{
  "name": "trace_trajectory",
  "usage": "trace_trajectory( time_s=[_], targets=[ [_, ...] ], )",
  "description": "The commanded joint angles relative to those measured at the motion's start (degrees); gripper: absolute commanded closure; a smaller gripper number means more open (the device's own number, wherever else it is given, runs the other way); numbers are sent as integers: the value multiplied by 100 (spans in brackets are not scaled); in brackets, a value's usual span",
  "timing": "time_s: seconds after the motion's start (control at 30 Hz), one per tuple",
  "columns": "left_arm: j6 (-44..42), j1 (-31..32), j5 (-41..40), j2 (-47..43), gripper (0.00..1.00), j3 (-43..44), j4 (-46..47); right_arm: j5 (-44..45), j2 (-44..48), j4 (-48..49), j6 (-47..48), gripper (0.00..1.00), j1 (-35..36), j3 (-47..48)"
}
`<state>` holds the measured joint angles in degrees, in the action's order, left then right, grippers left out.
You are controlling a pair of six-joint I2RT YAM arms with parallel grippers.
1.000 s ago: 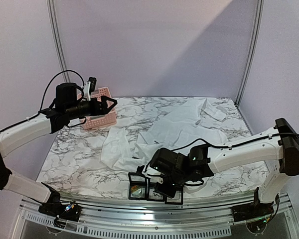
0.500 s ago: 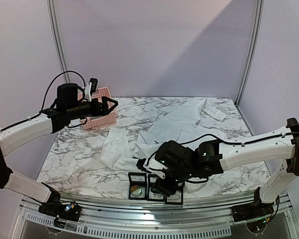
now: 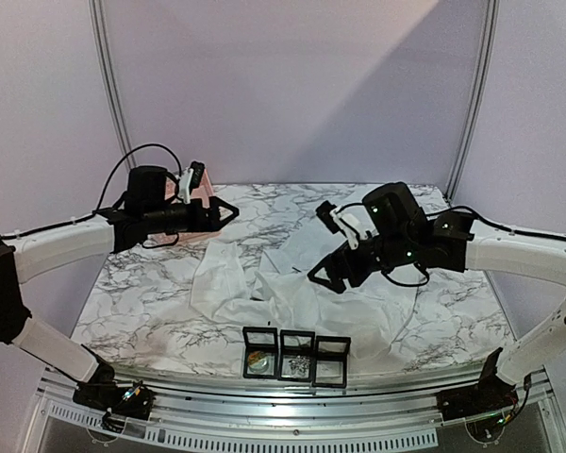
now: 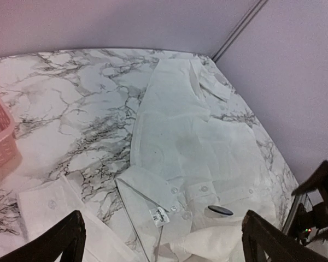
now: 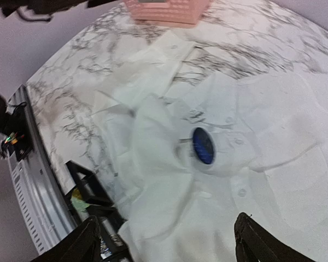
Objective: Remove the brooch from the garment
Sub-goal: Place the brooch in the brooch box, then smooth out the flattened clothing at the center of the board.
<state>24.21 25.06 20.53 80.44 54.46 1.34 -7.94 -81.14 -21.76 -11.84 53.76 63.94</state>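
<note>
The white garment [image 3: 358, 236] lies crumpled and spread over the marble table. A dark blue oval brooch [image 5: 203, 146] is pinned on it near the button placket, and the left wrist view also shows the brooch [image 4: 219, 210]. My right gripper [image 3: 326, 276] hovers open above the garment's middle, and its wrist view shows the gripper [image 5: 169, 243] empty, with the brooch just ahead of it. My left gripper [image 3: 228, 209] hangs open and empty over the back left, in its own view [image 4: 164, 245] looking down at the collar.
A pink basket [image 5: 164, 8] stands at the back left, beside the left arm. Three black display boxes [image 3: 297, 356] sit in a row at the front edge; the left and middle ones hold small items.
My right arm has risen from the black boxes and swung back over the garment, its jaws widening. The left gripper shifted slightly to the right.
</note>
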Motion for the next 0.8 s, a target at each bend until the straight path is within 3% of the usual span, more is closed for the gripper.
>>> trace_trajectory(
  time_s=[0.0,0.23,0.53,0.77],
  targets=[
    [-150,438,171,398,1,283,-424,164,-310,-197,-478,17,-793,-184],
    [426,683,817,1208,3,557,-566,-242,-1026,220,-1097,19,-1959,44],
    [1508,913,906,1435,6,-111,637,-1041,-1905,976,-2074,29,-2060,381],
    [1811,1142,341,1320,6,-633,1170,-837,-2401,1067,-2703,34,-2059,471]
  ],
)
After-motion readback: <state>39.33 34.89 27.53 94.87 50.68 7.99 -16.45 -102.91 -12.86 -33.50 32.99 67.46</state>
